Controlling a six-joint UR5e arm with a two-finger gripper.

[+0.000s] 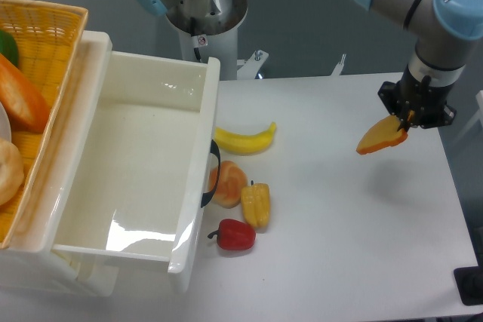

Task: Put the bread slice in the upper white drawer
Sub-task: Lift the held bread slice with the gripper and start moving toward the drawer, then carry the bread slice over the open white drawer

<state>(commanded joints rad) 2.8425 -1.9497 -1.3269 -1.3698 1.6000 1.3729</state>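
The bread slice (381,139) is a flat orange-yellow toast shape, held tilted in the air above the right side of the table. My gripper (410,118) is shut on its upper right edge, fingers mostly hidden by the wrist. The upper white drawer (136,167) stands pulled open at the left, glossy and empty inside, with a dark loop handle (210,179) on its front wall. The slice is far to the right of the drawer.
A yellow banana (245,139), an orange bun (228,184), a yellow pepper (256,204) and a red pepper (234,236) lie just right of the drawer front. A wicker basket (41,50) with food sits on top at the far left. The robot base (200,13) stands behind.
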